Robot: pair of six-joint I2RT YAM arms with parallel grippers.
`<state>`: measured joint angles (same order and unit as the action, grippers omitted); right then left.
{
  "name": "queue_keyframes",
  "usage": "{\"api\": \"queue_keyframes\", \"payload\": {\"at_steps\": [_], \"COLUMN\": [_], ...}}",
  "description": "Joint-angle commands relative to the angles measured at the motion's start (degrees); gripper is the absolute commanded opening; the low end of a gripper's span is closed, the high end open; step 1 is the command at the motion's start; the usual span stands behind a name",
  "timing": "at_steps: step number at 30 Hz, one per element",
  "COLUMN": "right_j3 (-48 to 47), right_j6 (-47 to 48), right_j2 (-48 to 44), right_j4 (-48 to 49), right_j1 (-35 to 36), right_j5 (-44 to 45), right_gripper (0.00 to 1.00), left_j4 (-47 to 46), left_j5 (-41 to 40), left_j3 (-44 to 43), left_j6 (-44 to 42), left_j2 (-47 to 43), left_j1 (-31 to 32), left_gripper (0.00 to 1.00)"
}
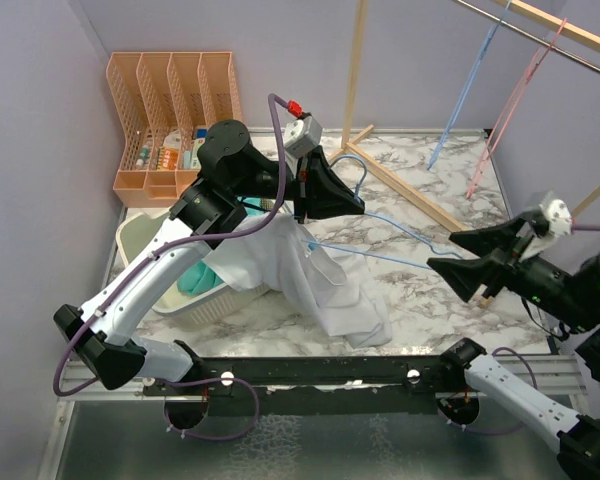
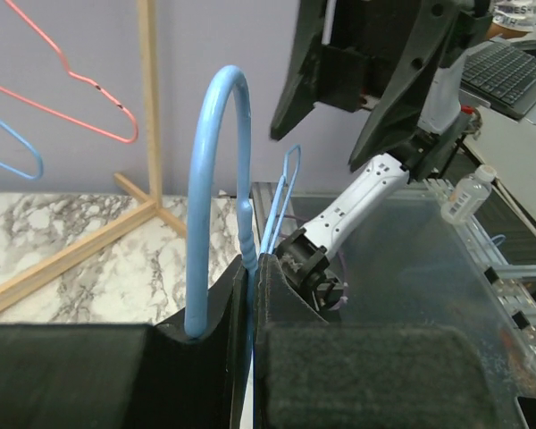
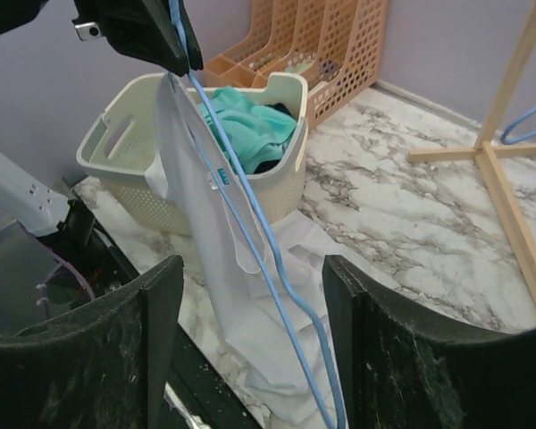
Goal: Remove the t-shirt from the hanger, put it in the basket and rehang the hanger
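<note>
Dangling the t-shirt point(image 1: 325, 285), the blue hanger point(image 2: 196, 250) is pinched by the left gripper point(image 1: 348, 202); the right gripper point(image 1: 442, 252) is spread.

This is a robotics lab cell staged as a laundry corner. Lavender panel walls point(image 1: 40, 150) enclose a marble-patterned bench point(image 1: 420, 290) with two robot arms point(image 1: 150, 290) bolted along its near edge. It carries a wooden clothes rack point(image 1: 410, 195) with wire hangers point(image 1: 516, 108) and a cream laundry basket point(image 1: 140, 235). A laptop keyboard point(image 2: 518, 76) sits off the bench.
</note>
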<state>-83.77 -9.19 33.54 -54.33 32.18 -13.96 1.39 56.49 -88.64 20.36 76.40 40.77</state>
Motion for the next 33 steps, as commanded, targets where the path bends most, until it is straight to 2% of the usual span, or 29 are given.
{"api": "queue_keyframes", "payload": {"at_steps": [1, 3, 5, 6, 9, 11, 14, 15, 16, 17, 19, 22, 28, 31, 33], "right_j3": [1.9, 2.8, 3.6, 4.0, 4.5, 4.6, 5.0, 5.1, 5.1, 4.7, 3.6, 0.7, -5.8, -6.8, -5.4], "right_j6": [3.6, 4.1, 4.4, 4.5, 4.4, 4.3, 4.1, 3.7, 3.3, 2.9, 2.0, 0.1, -5.4, -8.0, -8.4], "right_j2": [4.0, 5.0, 5.7, 5.9, 6.3, 6.1, 4.3, 3.3, 2.4, 1.6, 0.1, -1.5, -2.5, -1.5, 0.4], "right_j4": [2.5, 2.6, 2.6, 2.6, 1.7, 1.1, 0.6, 0.6, 0.5, 0.1, -1.1, -4.3, -11.5, -14.0, -14.8], "right_j1": [-0.2, -0.2, -0.2, -0.2, -0.2, -0.2, -0.2, -0.2, -0.2, -0.2, -0.2, -0.2, -0.2, -0.2, -0.2], "right_j5": [-6.0, -6.6, -8.1, -8.7, -8.3, -6.5, -5.6, -5.3, -4.6, -3.7, -1.6, 1.6, 11.8, 15.2, 12.8], "right_gripper": [0.64, 0.64, 0.58, 0.52, 0.19, 0.03, 0.01, 0.01, 0.01, 0.01, 0.01, 0.01, 0.01, 0.01, 0.01], "left_j4": [-4.7, -5.0, -5.3, -5.6, -5.4, -4.5, -2.0, -1.0, 0.8, 2.5, 5.5, 9.6, 12.5, 10.4, 9.1], "left_j5": [4.7, 5.1, 5.1, 5.2, 5.1, 4.7, 2.7, 1.8, 0.2, -1.5, -4.9, -11.1, -29.7, -33.7, -34.8], "left_j3": [0.1, 0.2, 0.3, 0.4, 0.3, 0.2, 0.3, 0.3, 0.3, 0.3, 0.3, 0.0, 0.7, 2.9, 4.7], "left_j6": [2.6, 2.7, 3.0, 3.1, 2.9, 2.3, 0.1, -0.9, -2.3, -3.7, -6.5, -10.0, -13.7, -13.5, -12.8], "left_j2": [0.6, 0.9, 1.0, 0.9, 1.1, 1.1, 1.1, 1.1, 1.0, 0.8, 0.2, -1.1, -5.0, -7.1, -8.3], "left_j1": [0.9, 1.1, 1.3, 1.4, 1.5, 1.5, 1.5, 1.5, 1.5, 1.5, 1.5, 1.5, 1.4, 1.4, 1.4], "left_gripper": [0.0, 0.0, 0.0, 0.0, 0.0, 0.0, 0.0, 0.11, 0.32, 0.47, 0.66, 0.84, 0.92, 0.94, 0.94]}}
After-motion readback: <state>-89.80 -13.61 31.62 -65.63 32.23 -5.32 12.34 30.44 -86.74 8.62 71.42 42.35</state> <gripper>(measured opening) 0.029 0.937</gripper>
